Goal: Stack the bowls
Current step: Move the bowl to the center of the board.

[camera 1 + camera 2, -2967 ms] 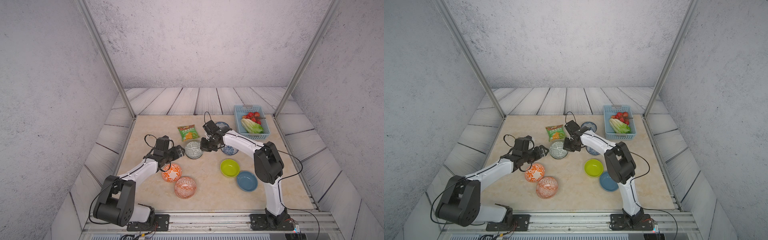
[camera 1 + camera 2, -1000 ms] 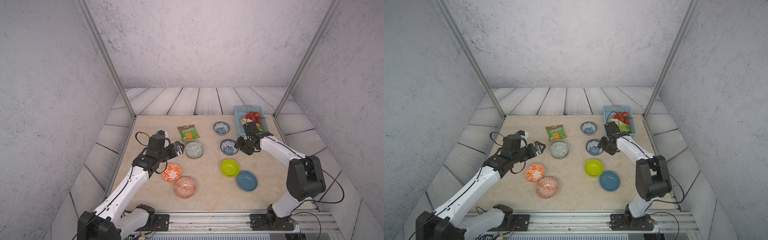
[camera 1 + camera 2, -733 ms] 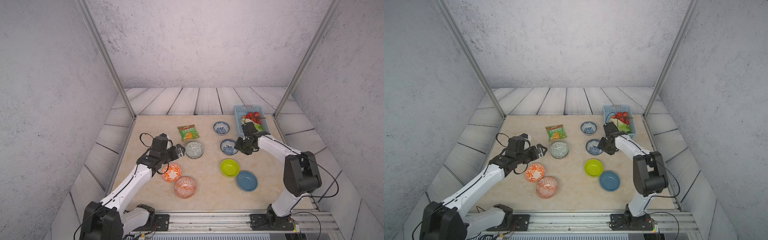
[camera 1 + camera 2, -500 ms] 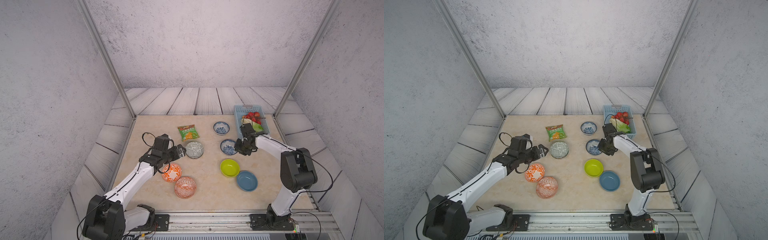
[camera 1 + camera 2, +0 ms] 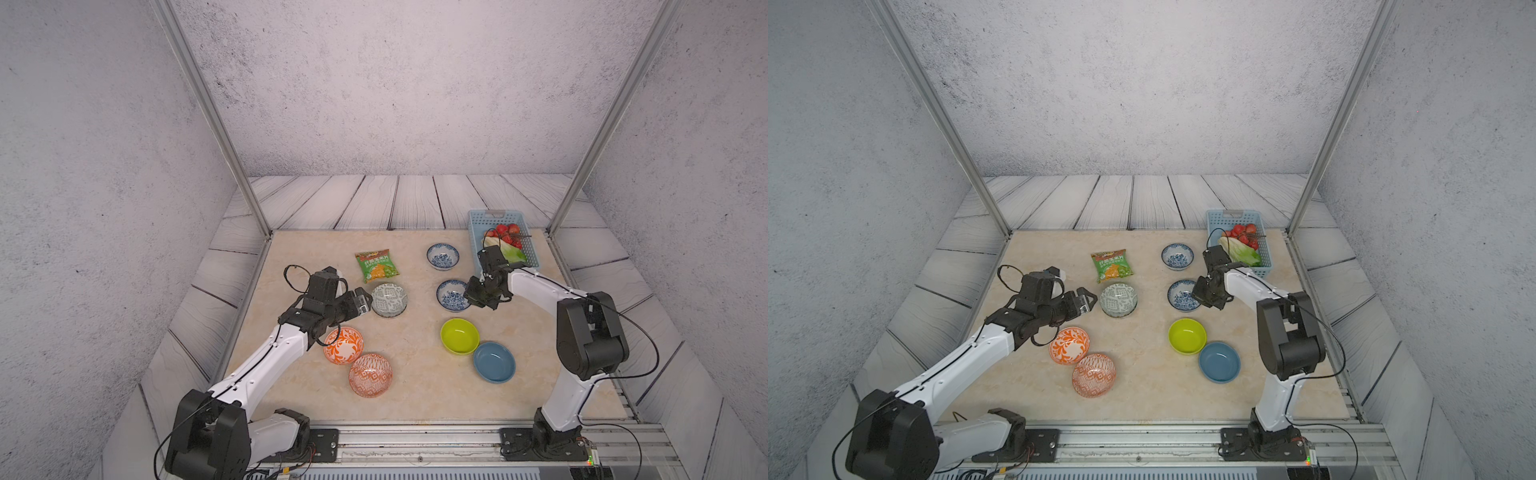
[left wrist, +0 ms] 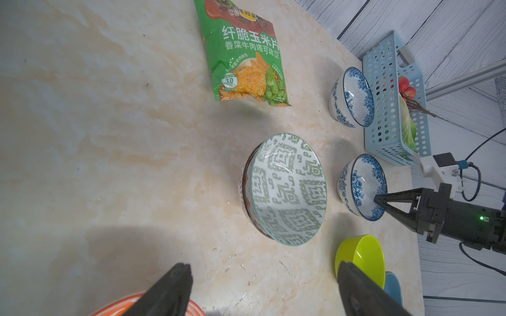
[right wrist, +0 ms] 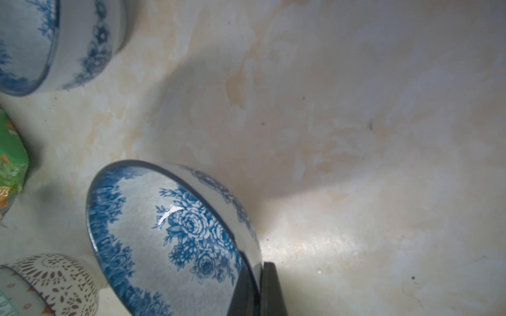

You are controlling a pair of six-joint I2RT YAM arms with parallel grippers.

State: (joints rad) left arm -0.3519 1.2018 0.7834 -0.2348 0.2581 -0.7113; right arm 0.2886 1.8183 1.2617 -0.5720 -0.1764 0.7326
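My right gripper (image 7: pixel 258 290) is shut on the rim of the nearer blue-white floral bowl (image 5: pixel 452 295), one finger inside and one outside; the bowl (image 7: pixel 169 235) tilts in the right wrist view. The second floral bowl (image 5: pixel 443 256) stands behind it. My left gripper (image 5: pixel 361 301) is open and empty, just left of the grey geometric bowl (image 5: pixel 389 299), which sits inside a white dark-latticed bowl (image 7: pixel 54 276). Two orange-white bowls (image 5: pixel 343 345) (image 5: pixel 370 375) lie at the front left. A lime-green bowl (image 5: pixel 459 336) touches a plain blue bowl (image 5: pixel 494 361) at the front right.
A green snack bag (image 5: pixel 376 266) lies behind the grey bowl. A light-blue perforated basket (image 5: pixel 478 232) with vegetables stands at the back right, close behind my right wrist. Metal frame posts stand at the table's back corners.
My right gripper has come over from the left and shut on the nearer floral bowl's rim. The left gripper has risen slightly beside the grey bowl, staying open.
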